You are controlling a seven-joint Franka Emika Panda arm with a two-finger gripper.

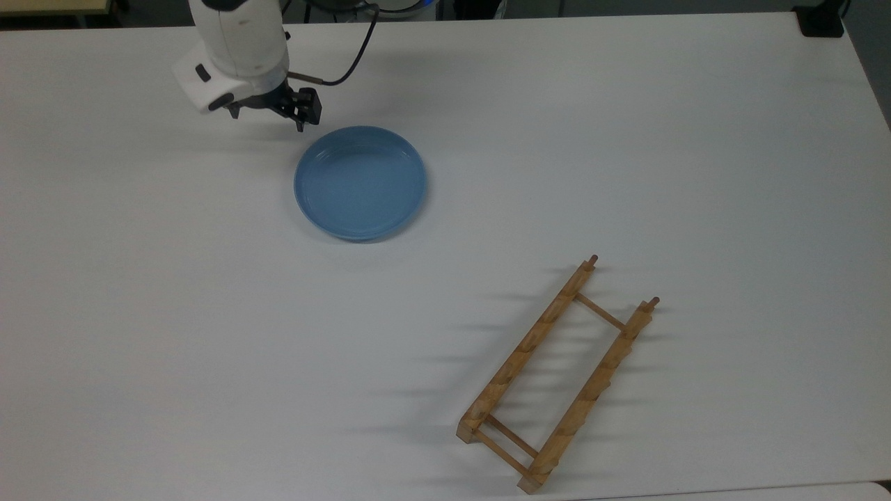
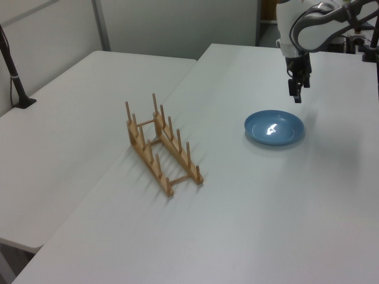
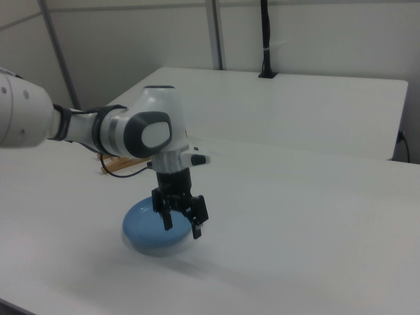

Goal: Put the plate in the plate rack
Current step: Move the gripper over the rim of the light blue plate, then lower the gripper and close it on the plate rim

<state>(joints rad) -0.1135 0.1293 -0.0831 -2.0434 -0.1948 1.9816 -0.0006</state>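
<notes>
- Plate [image 1: 360, 182] lies flat on the white table [image 1: 626, 139], well apart from the plate rack [image 1: 557, 376].
- Gripper [image 3: 182, 222] hangs above the plate's edge at the top view's upper left, fingers apart, holding nothing.

White table [image 1: 626, 139], adjoining white table [image 2: 71, 136], black post [image 2: 13, 71]

The white table [image 1: 626, 139] lies bare around the light-blue plate [image 1: 360, 182] on every side, so its rim is reachable all round. The gripper [image 3: 182, 221], fingers spread, hangs just off the plate's edge at the top view's upper left. The wooden plate rack [image 1: 557, 376] stands well apart, its upright pegs [image 2: 172, 133] unobstructed from above.
</notes>
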